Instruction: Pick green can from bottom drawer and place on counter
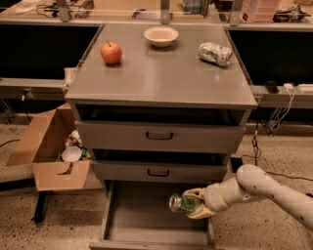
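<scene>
The green can (179,202) lies on its side in my gripper (193,204), silver end facing left, held above the right side of the open bottom drawer (142,215). My gripper is shut on the can, and its pale fingers (199,212) wrap the can's right half. The arm reaches in from the lower right. The counter (156,73) is the grey cabinet top above, well up from the can.
On the counter are a red apple (111,52), a white bowl (161,36) and a pale crumpled can (215,52). Two shut drawers with black handles (159,136) sit above the open drawer. An open cardboard box (51,149) stands on the floor at left. A wooden bench (146,10) runs behind.
</scene>
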`<state>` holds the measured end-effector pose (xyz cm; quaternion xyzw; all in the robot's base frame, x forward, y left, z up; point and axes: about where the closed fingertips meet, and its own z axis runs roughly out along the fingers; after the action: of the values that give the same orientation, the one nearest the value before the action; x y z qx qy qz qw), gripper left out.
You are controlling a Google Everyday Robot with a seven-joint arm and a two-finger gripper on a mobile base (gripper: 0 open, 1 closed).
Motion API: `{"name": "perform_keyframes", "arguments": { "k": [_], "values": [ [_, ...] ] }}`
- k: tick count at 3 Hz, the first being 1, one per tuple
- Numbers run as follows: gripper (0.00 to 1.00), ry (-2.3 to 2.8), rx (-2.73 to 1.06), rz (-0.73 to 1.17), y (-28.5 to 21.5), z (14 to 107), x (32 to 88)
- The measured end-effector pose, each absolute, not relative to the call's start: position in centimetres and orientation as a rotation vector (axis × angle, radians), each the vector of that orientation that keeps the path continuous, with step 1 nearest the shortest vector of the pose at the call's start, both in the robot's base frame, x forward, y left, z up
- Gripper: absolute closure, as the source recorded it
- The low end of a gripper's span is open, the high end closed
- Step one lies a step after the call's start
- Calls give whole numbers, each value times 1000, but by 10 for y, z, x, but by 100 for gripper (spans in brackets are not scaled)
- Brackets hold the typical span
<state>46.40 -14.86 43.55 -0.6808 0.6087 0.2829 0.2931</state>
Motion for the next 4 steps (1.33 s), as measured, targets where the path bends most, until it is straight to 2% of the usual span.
{"name": "perform_keyframes", "arguments": {
  "k": [2, 3, 4],
  "values": [
    [100, 1584, -1886, 790, -139, 466, 462],
    [100, 1541, -1951, 810, -128, 528, 456],
    [100, 1490, -2041, 745, -124, 612, 457]
  ]
}}
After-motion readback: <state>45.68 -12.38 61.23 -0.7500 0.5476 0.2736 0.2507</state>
